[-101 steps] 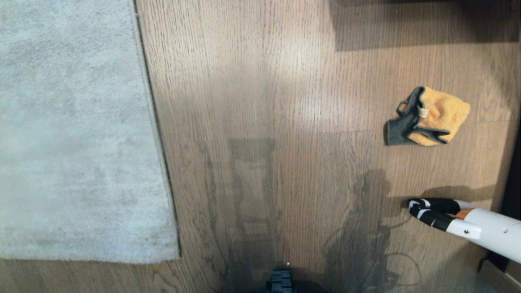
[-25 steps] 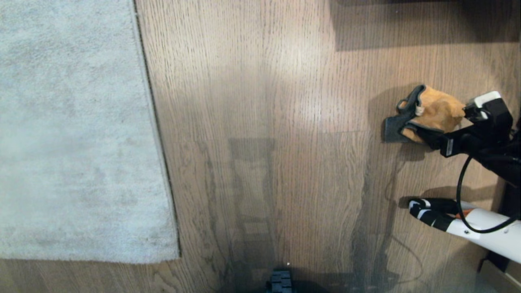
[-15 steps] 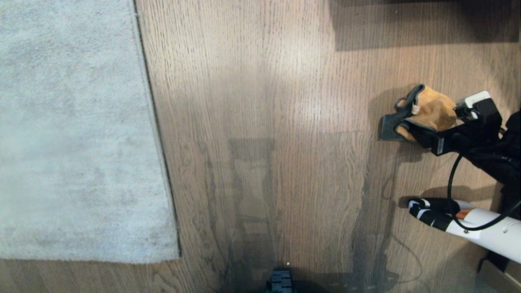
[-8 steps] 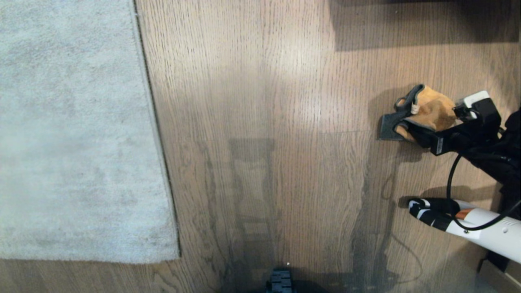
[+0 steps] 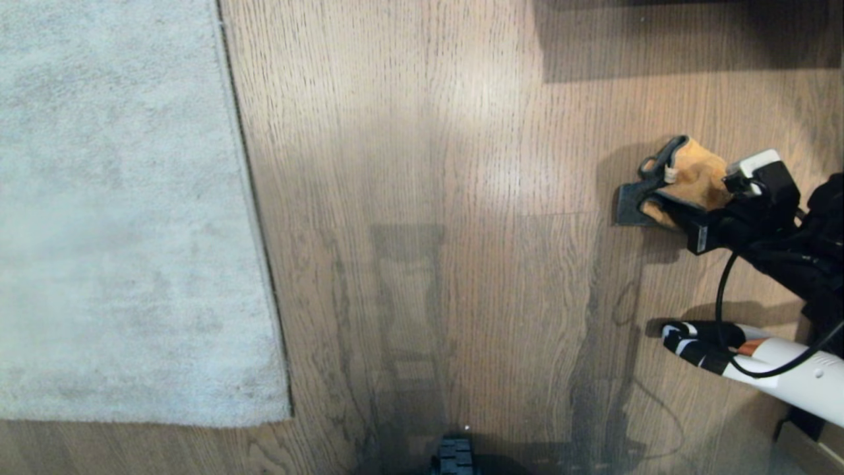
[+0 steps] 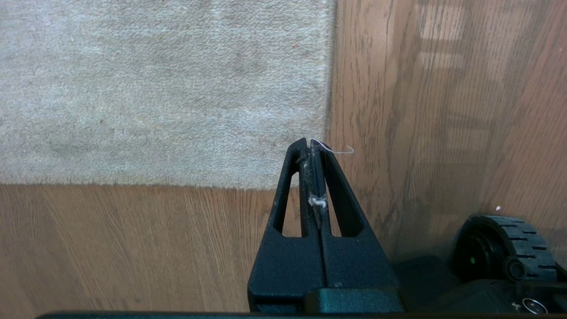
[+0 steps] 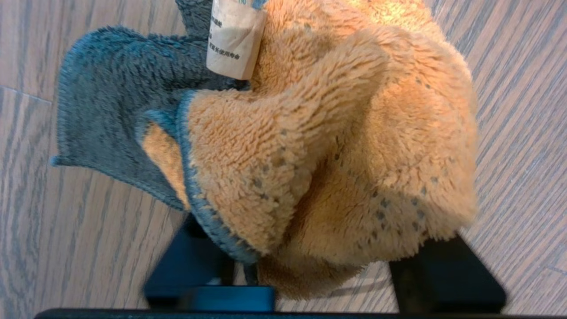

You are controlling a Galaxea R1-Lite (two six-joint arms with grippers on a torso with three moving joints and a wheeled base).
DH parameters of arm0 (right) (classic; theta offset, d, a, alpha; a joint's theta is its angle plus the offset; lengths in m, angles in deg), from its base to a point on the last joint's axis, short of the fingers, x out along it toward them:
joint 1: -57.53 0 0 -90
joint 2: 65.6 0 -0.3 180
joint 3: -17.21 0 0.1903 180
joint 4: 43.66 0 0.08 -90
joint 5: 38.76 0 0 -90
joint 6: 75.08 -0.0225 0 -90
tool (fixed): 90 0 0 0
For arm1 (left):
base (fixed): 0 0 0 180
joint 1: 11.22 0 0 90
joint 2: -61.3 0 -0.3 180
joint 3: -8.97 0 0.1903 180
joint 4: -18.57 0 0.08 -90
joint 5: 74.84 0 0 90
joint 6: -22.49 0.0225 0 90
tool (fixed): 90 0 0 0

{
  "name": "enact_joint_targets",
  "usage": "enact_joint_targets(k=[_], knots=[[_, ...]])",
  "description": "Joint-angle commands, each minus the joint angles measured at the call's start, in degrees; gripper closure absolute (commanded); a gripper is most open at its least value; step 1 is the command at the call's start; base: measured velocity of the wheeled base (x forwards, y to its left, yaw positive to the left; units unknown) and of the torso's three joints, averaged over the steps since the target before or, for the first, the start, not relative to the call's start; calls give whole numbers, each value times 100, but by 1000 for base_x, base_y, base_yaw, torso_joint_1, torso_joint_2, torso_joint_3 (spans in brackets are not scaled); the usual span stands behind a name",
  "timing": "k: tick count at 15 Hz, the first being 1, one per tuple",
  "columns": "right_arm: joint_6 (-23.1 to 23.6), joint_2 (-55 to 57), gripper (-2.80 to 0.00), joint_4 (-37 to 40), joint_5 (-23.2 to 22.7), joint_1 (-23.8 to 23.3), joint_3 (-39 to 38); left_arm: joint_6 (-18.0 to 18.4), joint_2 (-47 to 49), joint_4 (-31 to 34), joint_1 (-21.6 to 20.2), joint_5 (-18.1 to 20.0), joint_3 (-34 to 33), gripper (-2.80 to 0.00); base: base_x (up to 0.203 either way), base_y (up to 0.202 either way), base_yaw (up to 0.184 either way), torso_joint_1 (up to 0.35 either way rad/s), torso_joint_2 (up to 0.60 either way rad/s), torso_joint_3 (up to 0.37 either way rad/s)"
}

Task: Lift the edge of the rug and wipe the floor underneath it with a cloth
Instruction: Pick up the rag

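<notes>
Cloth (image 5: pixel 689 181), a small fleecy rag, orange-yellow on one face and dark grey on the other, lies bunched on the light brown wood-grain floor (image 5: pixel 461 165), well apart from the pale grey short-pile rug edge (image 5: pixel 254 211). Right gripper (image 5: pixel 686 221) straddles it; its fingers (image 7: pixel 445 277) have not yet clamped the fleece. Left gripper (image 6: pixel 311 153) is parked above the rug corner, fingers clenched, holding nothing.

Risk: only a loose fold gets pinched, so the rag may slip out on lifting.

Right wrist and head views both show the white tag (image 7: pixel 232 42); head view alone shows the rug-to-rag gap.
</notes>
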Motion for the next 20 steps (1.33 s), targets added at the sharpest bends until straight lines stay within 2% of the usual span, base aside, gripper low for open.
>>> enact_joint_targets(k=[1,9,20], knots=[[24,-53,0,-43,-4,17,-10,-4,0,0,0,-3,4,0,0,0,0,0,0,0],[16,-677,0,54,-4,32,-166,-4,0,0,2,0,-5,0,0,0,0,0,0,0],[-25,-2185,0,314,-13,22,-1027,-4,0,0,5,-5,-4,0,0,0,0,0,0,0]])
